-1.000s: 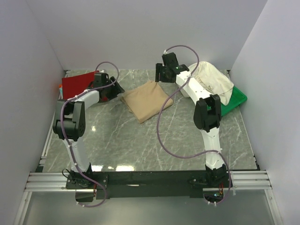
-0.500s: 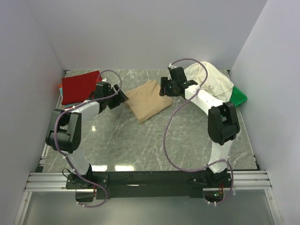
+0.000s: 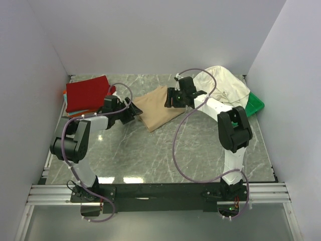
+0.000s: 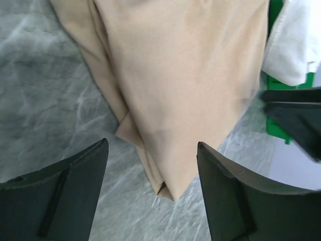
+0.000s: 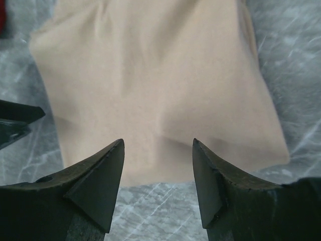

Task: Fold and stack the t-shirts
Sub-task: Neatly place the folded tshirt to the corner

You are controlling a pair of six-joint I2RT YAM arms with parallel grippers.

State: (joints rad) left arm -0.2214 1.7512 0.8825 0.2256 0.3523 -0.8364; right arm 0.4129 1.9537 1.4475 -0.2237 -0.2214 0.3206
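Note:
A folded tan-beige t-shirt lies on the marble table mid-back. My left gripper is open at its left corner, and in the left wrist view the shirt's corner sits between the jaws. My right gripper is open at the shirt's right edge, and in the right wrist view its tips straddle the near edge of the tan shirt. A folded deep red t-shirt lies at the back left on thin orange and teal cloth. A crumpled cream-white t-shirt lies at the back right.
A green plastic tray sits under the cream-white shirt at the back right, close to the right wall. White walls close in the back and both sides. The marble table stretches toward the arm bases.
Both grippers have closed in on the tan shirt: the left came right from the red stack to its left corner, the right came down and toward the arm bases to its right edge.

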